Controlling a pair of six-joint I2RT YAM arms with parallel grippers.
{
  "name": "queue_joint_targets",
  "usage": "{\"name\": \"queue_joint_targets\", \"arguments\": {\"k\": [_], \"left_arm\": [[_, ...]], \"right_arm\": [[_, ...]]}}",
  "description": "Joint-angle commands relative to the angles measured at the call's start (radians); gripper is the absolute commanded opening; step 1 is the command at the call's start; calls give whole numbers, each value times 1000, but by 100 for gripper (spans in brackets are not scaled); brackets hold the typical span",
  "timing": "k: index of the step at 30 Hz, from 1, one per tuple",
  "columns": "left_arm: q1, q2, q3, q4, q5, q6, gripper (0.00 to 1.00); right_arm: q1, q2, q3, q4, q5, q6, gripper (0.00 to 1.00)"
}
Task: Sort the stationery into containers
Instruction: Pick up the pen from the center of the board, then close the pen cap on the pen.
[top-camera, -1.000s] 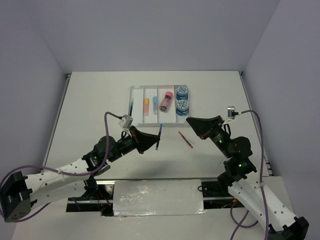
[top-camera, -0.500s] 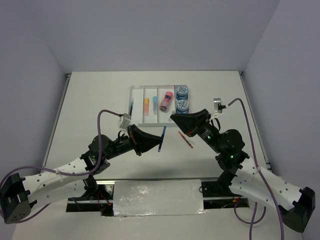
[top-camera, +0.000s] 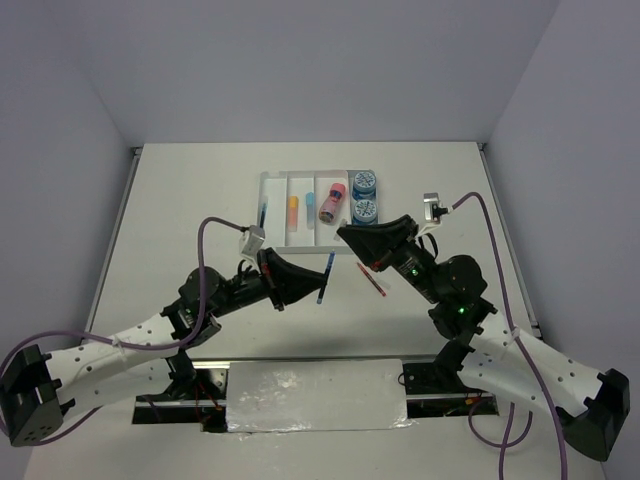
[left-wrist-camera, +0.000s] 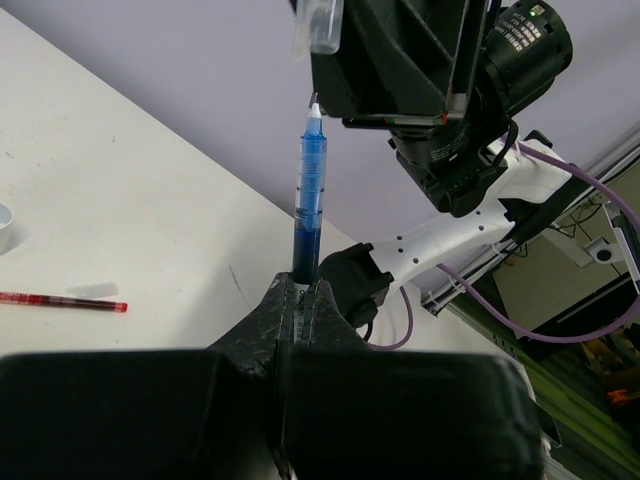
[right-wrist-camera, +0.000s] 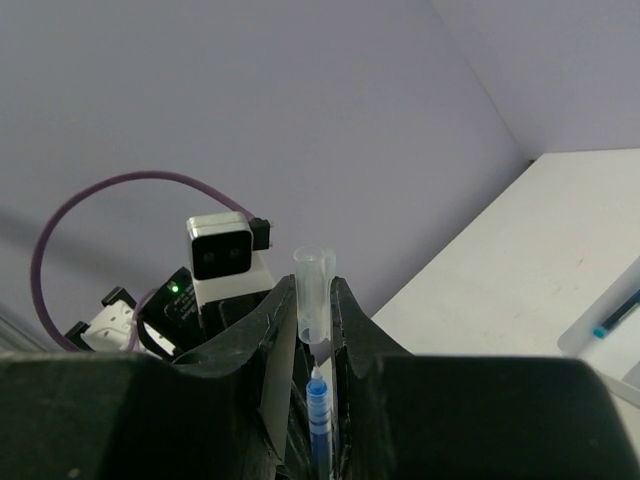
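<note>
My left gripper (top-camera: 312, 285) is shut on the lower end of a thin blue pen (top-camera: 327, 274), held up off the table; the pen (left-wrist-camera: 308, 200) points its tip at my right gripper (top-camera: 343, 233). The right gripper (right-wrist-camera: 316, 300) is shut on a clear pen cap (right-wrist-camera: 315, 290), just above the pen's tip (right-wrist-camera: 318, 420), apart from it. The clear divided tray (top-camera: 266, 180) holds a blue pen (top-camera: 262, 213), an orange highlighter (top-camera: 293, 208), a light-blue highlighter (top-camera: 309, 199), a pink cylinder (top-camera: 331, 202) and two blue jars (top-camera: 364, 183).
A red pen (top-camera: 371, 279) lies loose on the white table in front of the tray, below the right gripper; it also shows in the left wrist view (left-wrist-camera: 60, 300). Purple cables loop off both wrists. Walls close the table at the back and sides.
The right gripper has swung left and forward with the cap until it stands over the blue pen's tip. The left gripper has shifted slightly right with the pen.
</note>
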Motion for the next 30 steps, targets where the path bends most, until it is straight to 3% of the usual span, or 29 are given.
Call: {"name": "queue_joint_targets", "arguments": {"k": [1,30], "left_arm": [[10,10,59,62,29,28,0],[67,-44,62,33,32,37,0]], "right_arm": [[12,16,7,42,-9,-14,6],[47,54,41,-82,-94,-24,5]]}}
